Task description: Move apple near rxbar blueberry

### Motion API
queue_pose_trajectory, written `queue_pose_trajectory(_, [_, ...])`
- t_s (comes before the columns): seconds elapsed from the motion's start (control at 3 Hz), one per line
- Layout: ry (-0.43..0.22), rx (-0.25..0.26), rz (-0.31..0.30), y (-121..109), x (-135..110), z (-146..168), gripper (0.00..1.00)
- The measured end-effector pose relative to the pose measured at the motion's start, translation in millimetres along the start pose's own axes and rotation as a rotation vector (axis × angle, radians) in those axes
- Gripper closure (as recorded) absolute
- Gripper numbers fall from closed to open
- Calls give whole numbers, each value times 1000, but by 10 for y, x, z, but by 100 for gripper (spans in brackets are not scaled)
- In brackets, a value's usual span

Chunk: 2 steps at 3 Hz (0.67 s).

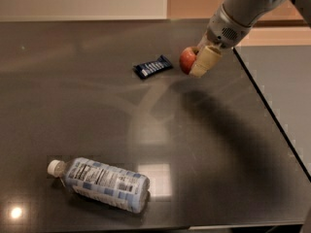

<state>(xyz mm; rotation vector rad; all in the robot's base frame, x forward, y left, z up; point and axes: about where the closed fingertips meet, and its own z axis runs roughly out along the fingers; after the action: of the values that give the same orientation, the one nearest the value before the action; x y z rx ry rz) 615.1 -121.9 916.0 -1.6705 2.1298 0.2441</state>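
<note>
The red apple (187, 60) is held in my gripper (195, 62), lifted above the dark table (97, 110). One cream fingertip (205, 60) shows on the apple's right side. The rxbar blueberry (153, 66), a flat navy wrapper with white lettering, lies on the table just left of the apple, a short gap away. My grey arm comes in from the upper right.
A clear plastic bottle (100, 184) with a blue-white label lies on its side at the front left. The table's right edge (272, 115) runs diagonally from the back to the front right. A bright light reflection sits mid-table.
</note>
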Motion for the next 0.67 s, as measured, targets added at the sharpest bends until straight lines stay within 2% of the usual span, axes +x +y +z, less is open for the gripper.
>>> queue_pose_trajectory(0.33, [-5, 8, 22, -291, -139, 148, 100])
queue_pose_trajectory(0.67, [1, -10, 40, -477, -200, 409, 100])
